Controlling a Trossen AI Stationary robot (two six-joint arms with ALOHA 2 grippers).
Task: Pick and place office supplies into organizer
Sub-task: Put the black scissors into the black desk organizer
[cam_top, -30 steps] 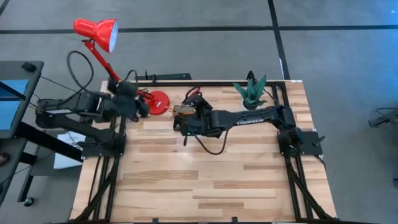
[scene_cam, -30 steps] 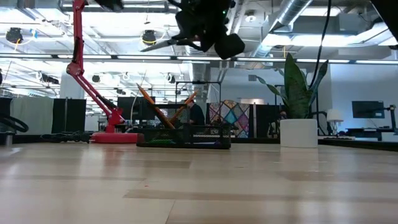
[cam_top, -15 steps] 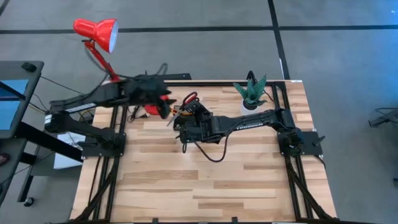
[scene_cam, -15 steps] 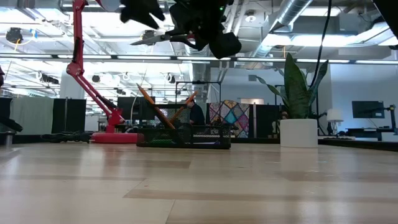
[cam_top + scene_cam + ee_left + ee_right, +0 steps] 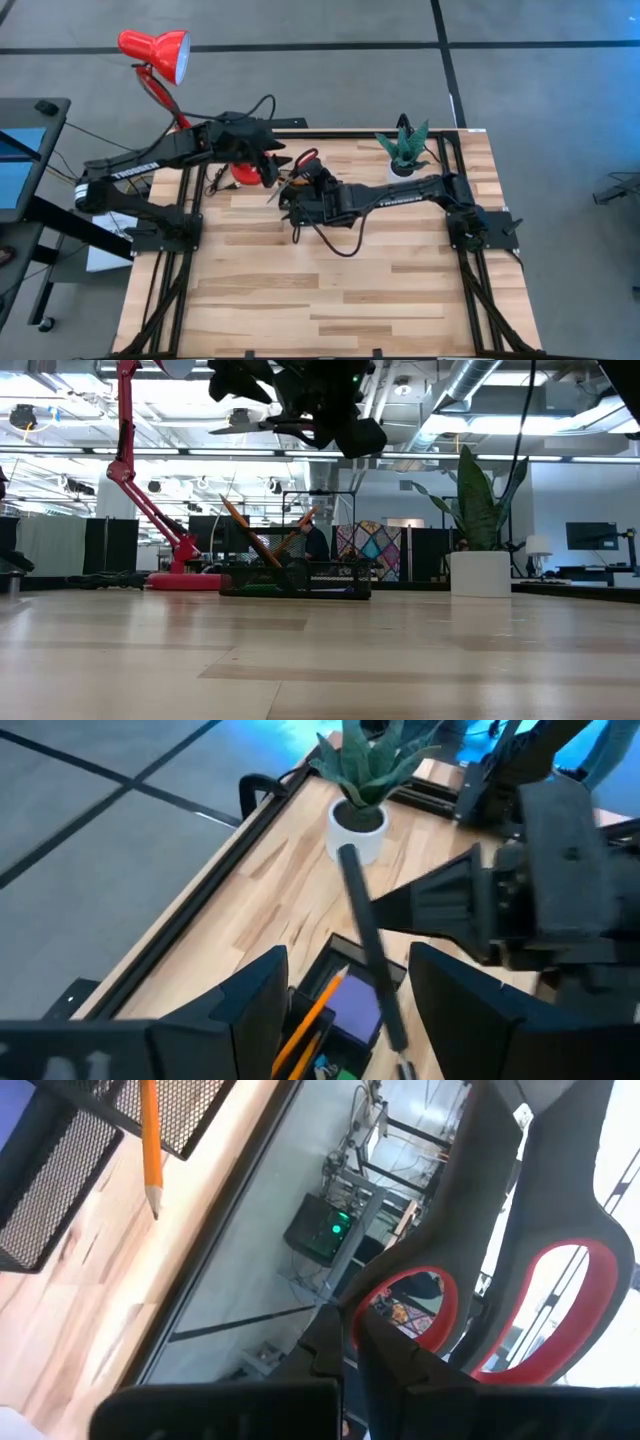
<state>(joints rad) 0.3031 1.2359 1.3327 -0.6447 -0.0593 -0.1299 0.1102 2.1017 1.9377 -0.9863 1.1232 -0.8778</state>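
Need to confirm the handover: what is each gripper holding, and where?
The right gripper is shut on the scissors near the handles. The left gripper, open, is still short of the scissors, gripping nothing.

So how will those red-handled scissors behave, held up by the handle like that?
Probably rigid: the scissors stick out level from the shut right gripper without sagging. Gripped at the handle loops alone, they may pivot if nudged by the open left gripper near the blades. Smooth plastic handles could slip.

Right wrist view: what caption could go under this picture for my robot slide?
The shut right gripper holds red-handled scissors high above the black mesh organizer, where an orange pencil sticks out.
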